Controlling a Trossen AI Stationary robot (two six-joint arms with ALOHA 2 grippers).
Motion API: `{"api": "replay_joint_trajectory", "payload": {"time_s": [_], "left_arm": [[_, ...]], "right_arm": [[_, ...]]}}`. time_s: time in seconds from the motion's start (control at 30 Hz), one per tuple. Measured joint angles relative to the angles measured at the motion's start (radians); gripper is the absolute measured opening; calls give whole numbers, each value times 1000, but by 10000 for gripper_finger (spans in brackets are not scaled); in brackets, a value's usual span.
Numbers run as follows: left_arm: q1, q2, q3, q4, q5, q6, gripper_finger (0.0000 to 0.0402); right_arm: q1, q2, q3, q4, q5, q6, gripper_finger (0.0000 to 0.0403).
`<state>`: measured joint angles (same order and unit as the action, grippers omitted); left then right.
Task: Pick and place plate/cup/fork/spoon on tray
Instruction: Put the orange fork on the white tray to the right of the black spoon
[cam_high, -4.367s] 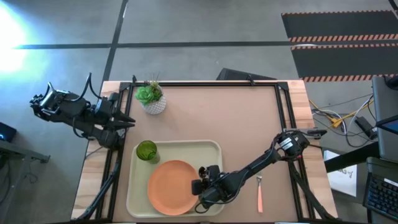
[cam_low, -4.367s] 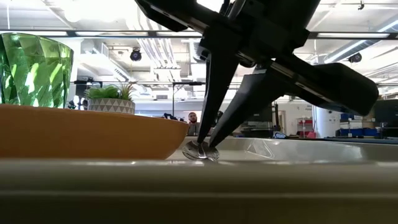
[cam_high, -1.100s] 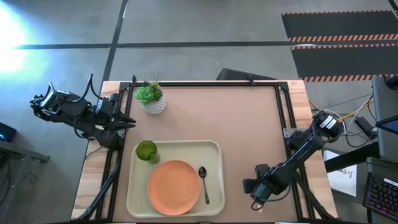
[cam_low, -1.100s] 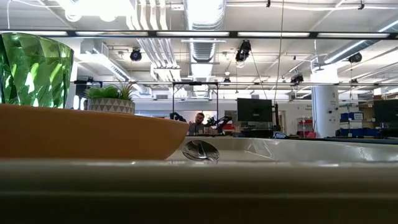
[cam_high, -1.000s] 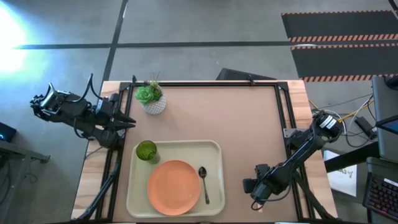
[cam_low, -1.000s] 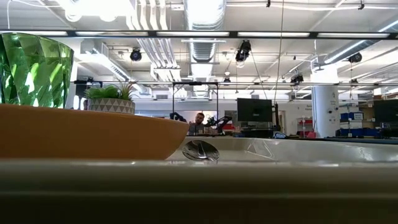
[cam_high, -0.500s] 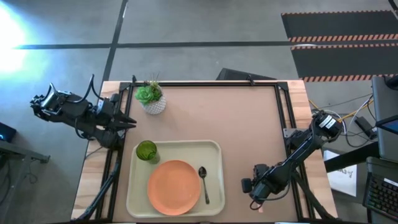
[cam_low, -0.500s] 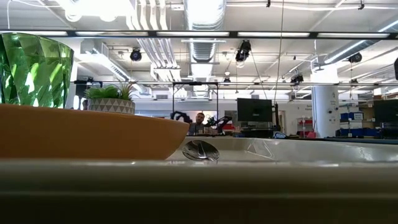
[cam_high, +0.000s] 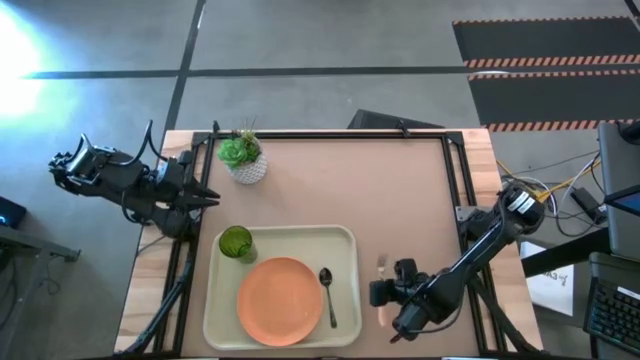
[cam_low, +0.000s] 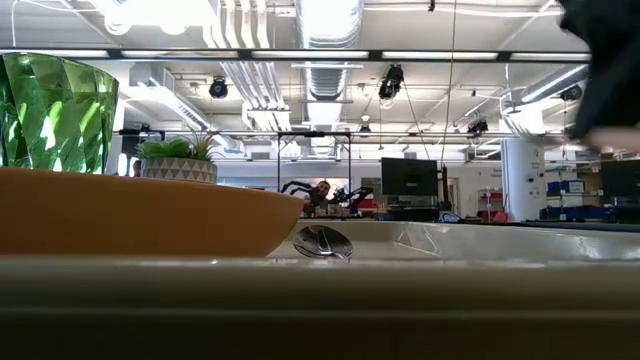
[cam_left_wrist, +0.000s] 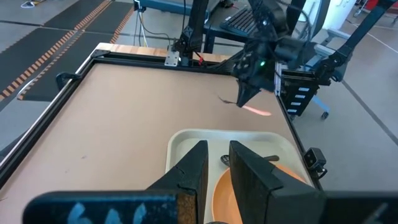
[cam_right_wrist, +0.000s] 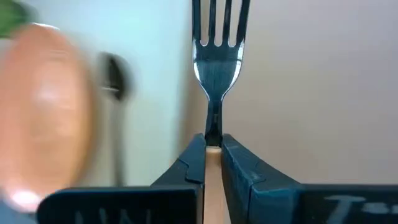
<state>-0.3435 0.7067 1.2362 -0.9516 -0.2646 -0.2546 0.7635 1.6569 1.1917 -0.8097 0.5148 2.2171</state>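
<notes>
Lying at the near side of the table (cam_high: 400, 190), the tray (cam_high: 345, 240) is the biggest piece and carries three of the dishes. The plate (cam_high: 278, 301) fills its middle toward the front edge, the cup (cam_high: 235, 242) stands in the tray's far left corner just beside the plate, and the spoon (cam_high: 326, 294) lies along the plate's right side, bowl pointing away from the front edge.

The left gripper (cam_high: 203, 183) waits off the table's left edge, its fingers (cam_left_wrist: 194, 165) drawn near each other with only a narrow gap and nothing between them.

The right gripper (cam_high: 382, 291) hangs just right of the tray, fingers (cam_right_wrist: 194, 158) pinched tight on the fork (cam_right_wrist: 219, 46) at its neck, tines pointing away from the wrist. In the left wrist view the fork is clear of the table surface, its pink handle (cam_left_wrist: 257, 111) showing beneath the gripper.
</notes>
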Motion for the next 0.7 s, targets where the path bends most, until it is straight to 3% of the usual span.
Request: {"api": "replay_joint_trajectory", "payload": {"time_s": [0.1,0.37,0.5,0.7], "left_arm": [[0,0,0,0,0,0,47],[0,2,-2,0,0,0,47],[0,2,-2,0,0,0,47],[0,1,-2,-1,0,0,47]], "right_arm": [[-30,1,73,1,92,-117,15],[-166,0,164,48,94,-442,14],[-230,5,146,135,59,-561,14],[-275,69,136,184,-101,-618,14]]}}
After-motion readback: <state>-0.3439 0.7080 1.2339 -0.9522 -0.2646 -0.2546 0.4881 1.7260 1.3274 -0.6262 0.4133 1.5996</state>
